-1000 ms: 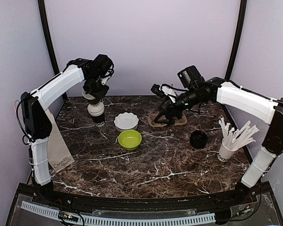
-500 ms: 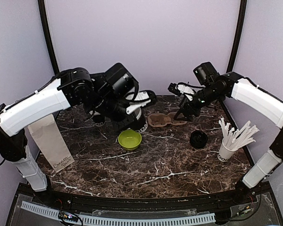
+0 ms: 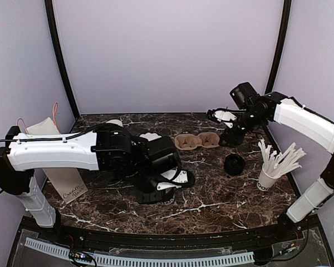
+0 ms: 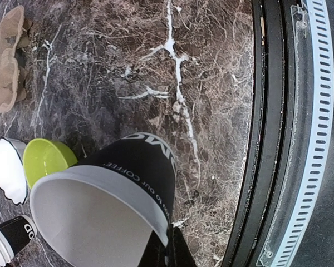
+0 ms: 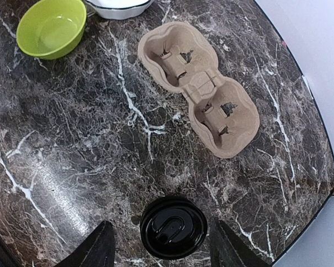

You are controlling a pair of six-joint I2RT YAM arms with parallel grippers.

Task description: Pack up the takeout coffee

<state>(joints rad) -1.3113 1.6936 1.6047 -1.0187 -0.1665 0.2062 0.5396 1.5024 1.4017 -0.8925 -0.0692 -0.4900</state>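
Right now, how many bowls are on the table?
2. A green bowl sits on the table left of the cardboard cup carrier; a white scalloped bowl sits right beside it. The left arm hides part of the top view.

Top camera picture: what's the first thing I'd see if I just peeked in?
You'd spot the big white left arm reaching low across the middle of the dark marble table, with the left gripper pinching a lidless black paper cup. On the right, the right gripper hangs open over a black plastic lid lying on the table, near a brown cardboard cup carrier.
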